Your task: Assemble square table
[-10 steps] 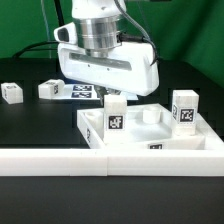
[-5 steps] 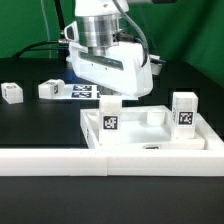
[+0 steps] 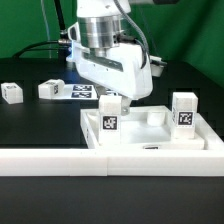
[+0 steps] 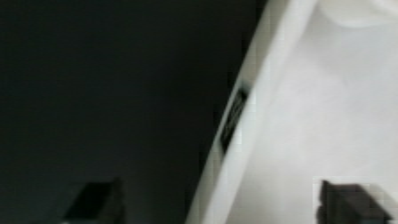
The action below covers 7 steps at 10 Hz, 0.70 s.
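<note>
White robot gripper (image 4: 228, 200), jaws wide apart, behind upright white tagged plastic block leg (image 3: 110, 116), exterior view centre

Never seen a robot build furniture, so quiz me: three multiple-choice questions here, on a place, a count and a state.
1. The two loose small white block legs lie: A on the black table; B on the floor; C stacked together.
2. Upright legs in the large white rimmed square plastic slab: A one; B two; C four.
3. The pincer is: A open; B clamped shut; C missing.
1A: both rest on the dark top. 2B: two stand inside the rim. 3A: the wrist view shows its fingertips wide apart.
</note>
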{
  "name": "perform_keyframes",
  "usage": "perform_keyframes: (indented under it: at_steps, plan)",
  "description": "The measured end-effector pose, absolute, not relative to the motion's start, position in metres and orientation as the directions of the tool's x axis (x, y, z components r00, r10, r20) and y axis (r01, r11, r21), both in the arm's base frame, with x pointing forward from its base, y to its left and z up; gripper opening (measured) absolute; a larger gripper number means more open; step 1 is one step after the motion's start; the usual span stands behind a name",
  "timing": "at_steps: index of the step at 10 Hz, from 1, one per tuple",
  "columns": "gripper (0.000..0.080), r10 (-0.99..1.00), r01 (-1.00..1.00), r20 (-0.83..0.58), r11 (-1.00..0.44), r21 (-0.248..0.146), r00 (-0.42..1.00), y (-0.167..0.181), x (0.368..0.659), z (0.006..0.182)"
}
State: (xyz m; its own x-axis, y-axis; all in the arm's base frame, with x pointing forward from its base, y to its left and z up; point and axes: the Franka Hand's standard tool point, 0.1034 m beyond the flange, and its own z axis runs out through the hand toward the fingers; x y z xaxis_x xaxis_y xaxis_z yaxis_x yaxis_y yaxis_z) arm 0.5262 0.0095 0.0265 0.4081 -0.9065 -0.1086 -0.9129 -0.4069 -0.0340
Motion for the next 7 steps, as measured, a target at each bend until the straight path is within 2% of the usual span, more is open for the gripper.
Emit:
perform_keyframes:
  at_steps: [1, 2, 3, 7]
  plan:
    - [0.0577, -0.928, -0.933, -0.097, -0.356, -0.044, 0.359, 0.015, 0.525, 0.023]
    - [0.0634, -0.94, -0.945, -0.093, -0.325, -0.036, 0.327, 0.021, 0.524, 0.016]
    - [0.0645, -0.946, -0.95, -0.087, -0.312, -0.029, 0.313, 0.024, 0.522, 0.01]
    - [0.0649, -0.945, -0.949, -0.085, -0.315, -0.023, 0.316, 0.024, 0.52, 0.007]
